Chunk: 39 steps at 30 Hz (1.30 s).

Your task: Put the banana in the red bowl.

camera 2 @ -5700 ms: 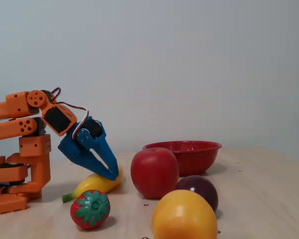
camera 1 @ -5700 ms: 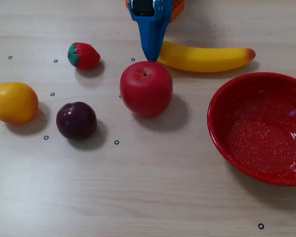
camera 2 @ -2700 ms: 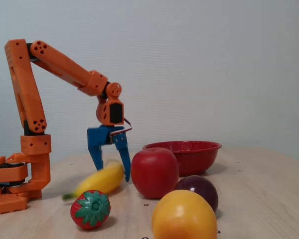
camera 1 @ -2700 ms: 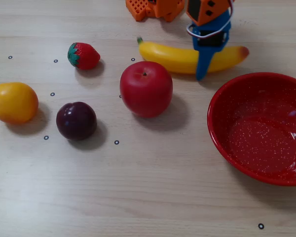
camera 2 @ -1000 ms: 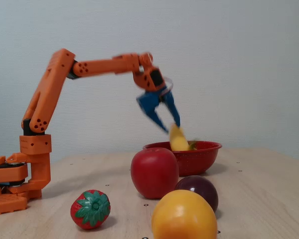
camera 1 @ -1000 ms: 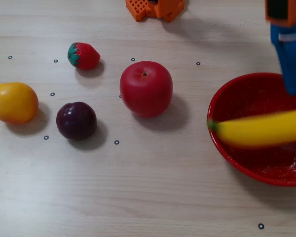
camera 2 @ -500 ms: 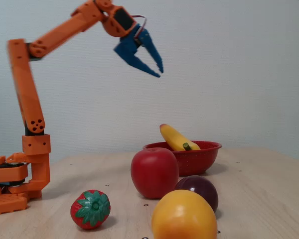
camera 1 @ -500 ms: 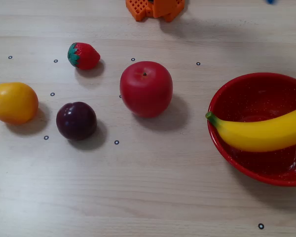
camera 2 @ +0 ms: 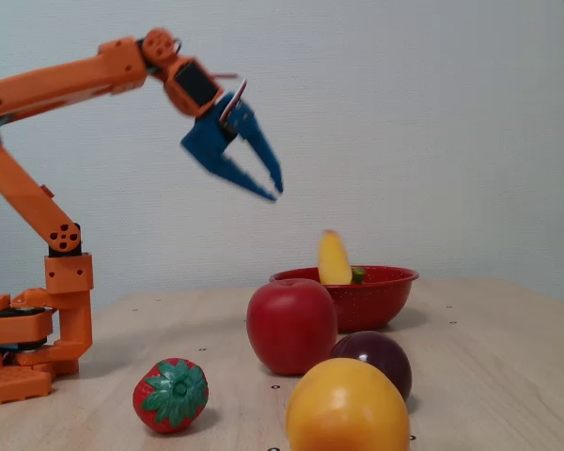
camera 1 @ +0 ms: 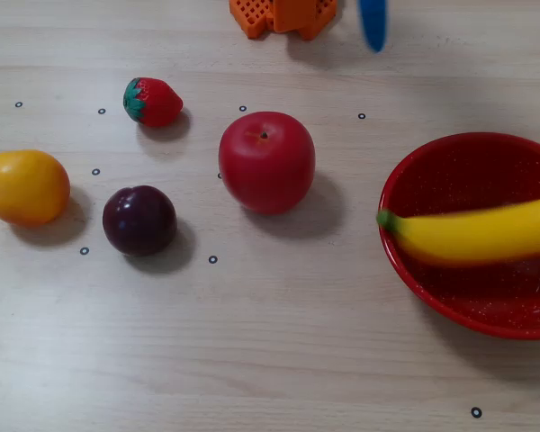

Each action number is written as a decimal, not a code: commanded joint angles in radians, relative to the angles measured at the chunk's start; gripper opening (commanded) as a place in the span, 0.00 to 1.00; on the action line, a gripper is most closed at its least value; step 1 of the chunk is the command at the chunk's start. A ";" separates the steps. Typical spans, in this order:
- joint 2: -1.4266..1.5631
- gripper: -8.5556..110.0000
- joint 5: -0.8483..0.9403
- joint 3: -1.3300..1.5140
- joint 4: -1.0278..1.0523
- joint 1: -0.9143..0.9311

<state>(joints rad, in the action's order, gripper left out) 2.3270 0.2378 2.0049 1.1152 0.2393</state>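
Note:
The yellow banana [camera 1: 477,232] lies across the red bowl [camera 1: 450,171], green stem tip over the bowl's left rim, slightly blurred. From the side, the banana [camera 2: 334,258] sticks up above the red bowl [camera 2: 376,293]. My blue gripper [camera 2: 268,191] hangs open and empty, high in the air to the left of the bowl, well apart from the banana. In the top-down fixed view only one blue fingertip [camera 1: 373,25] shows at the top edge.
A red apple [camera 1: 266,162], a strawberry [camera 1: 151,101], a dark plum [camera 1: 139,220] and a round yellow-orange fruit [camera 1: 24,186] sit on the wooden table left of the bowl. The orange arm base [camera 1: 283,13] stands at the far edge.
The banana was carried to the bowl and let go; it now rocks inside. The open gripper has drawn back from above the bowl toward the arm base and dropped lower.

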 commanded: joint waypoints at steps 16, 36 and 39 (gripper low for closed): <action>0.634 0.07 0.018 0.770 -0.216 -0.155; 0.956 0.07 0.058 1.049 -0.253 -0.273; 0.982 0.07 0.078 1.062 -0.221 -0.276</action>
<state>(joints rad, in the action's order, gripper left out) 3.2873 0.2869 3.1124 0.9035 -0.0261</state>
